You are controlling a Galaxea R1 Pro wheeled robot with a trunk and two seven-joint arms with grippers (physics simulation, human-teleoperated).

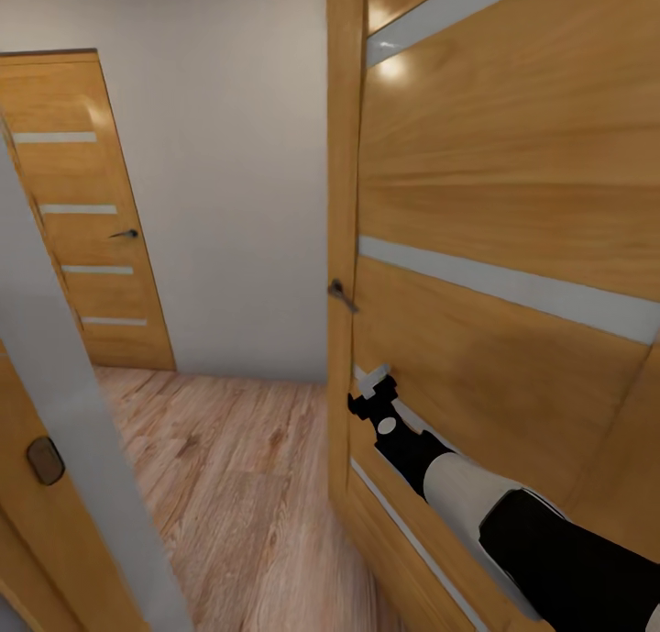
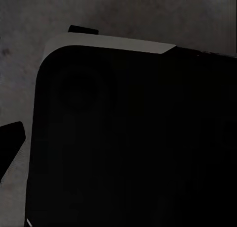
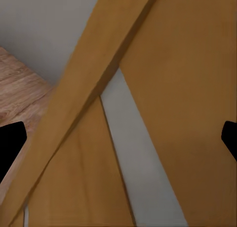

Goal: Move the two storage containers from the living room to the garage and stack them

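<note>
The right gripper (image 3: 121,138) is showing its jaws standing wide apart with nothing between them; its two dark fingertips (image 3: 10,143) are sitting at opposite edges of the right wrist view, and between them a wooden door (image 3: 197,113) with a pale grey strip is lying very close. In the head view the same gripper (image 1: 371,389) is reaching forward against the lower part of that open door (image 1: 513,210), just below its dark handle (image 1: 341,293), with the black-and-white right arm (image 1: 513,522) stretching in from the lower right corner. For the left gripper, one dark fingertip (image 2: 11,138) is peeking in at the edge of the left wrist view, so whether its jaws are apart or together cannot be told; a large black rounded body with a pale rim (image 2: 133,138) is blocking most of that view, with mottled grey surface (image 2: 19,29) around it. Farther out, a light wood plank floor (image 1: 238,485) is running toward a plain white wall (image 1: 229,155), where a second wooden door (image 1: 87,219) with pale stripes is standing closed. Another door edge (image 1: 37,485) with a grey frame is leaning in at the near left. The two storage containers are out of view here.
</note>
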